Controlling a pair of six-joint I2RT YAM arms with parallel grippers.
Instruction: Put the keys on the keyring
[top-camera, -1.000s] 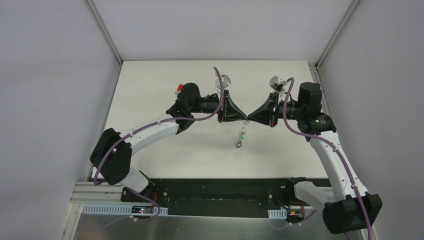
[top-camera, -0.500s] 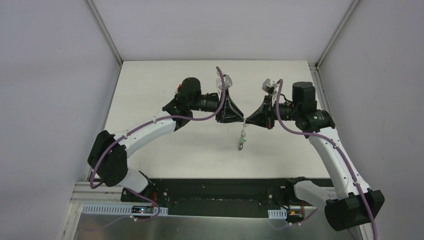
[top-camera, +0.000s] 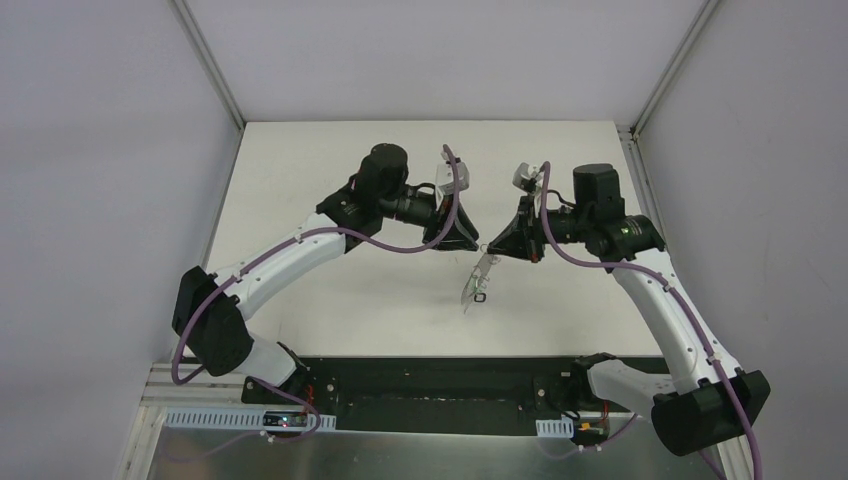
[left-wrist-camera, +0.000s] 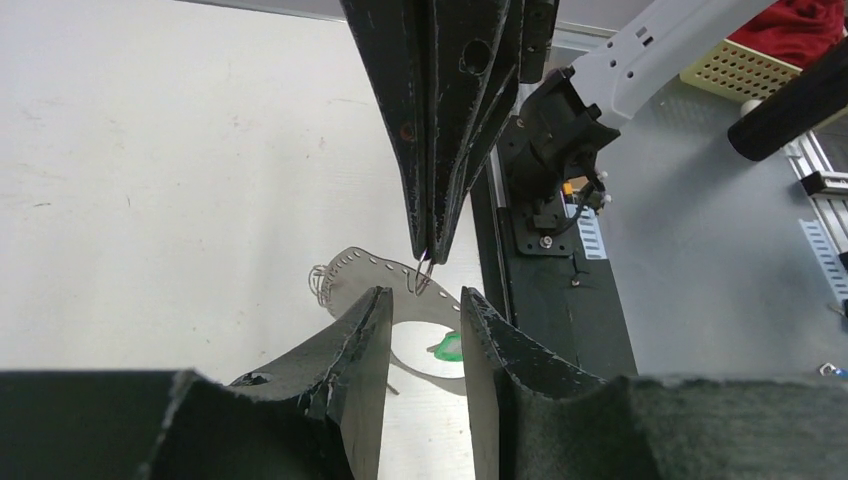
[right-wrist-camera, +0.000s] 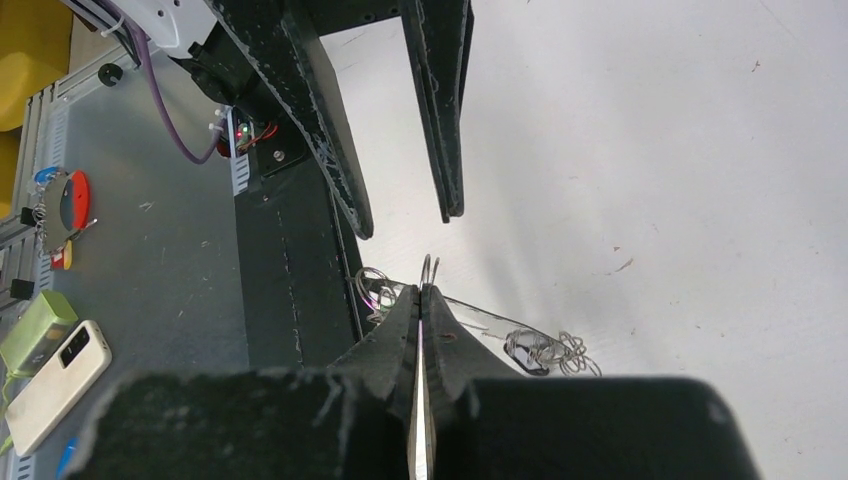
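We see both arms meeting tip to tip above the middle of the white table (top-camera: 300, 170). Our right hand (top-camera: 494, 252) is pressed together, pinching a small wire loop on the rim of the keyring (top-camera: 479, 277). The keyring hangs down from that grip, slanting toward the near left. A small dark ring (top-camera: 480, 296) dangles at its lower end. We cannot tell whether it touches the table. Our left hand (top-camera: 474, 245) stands spread, its 2 fingers (left-wrist-camera: 372, 335) apart just short of the right hand's tips, with nothing between them.
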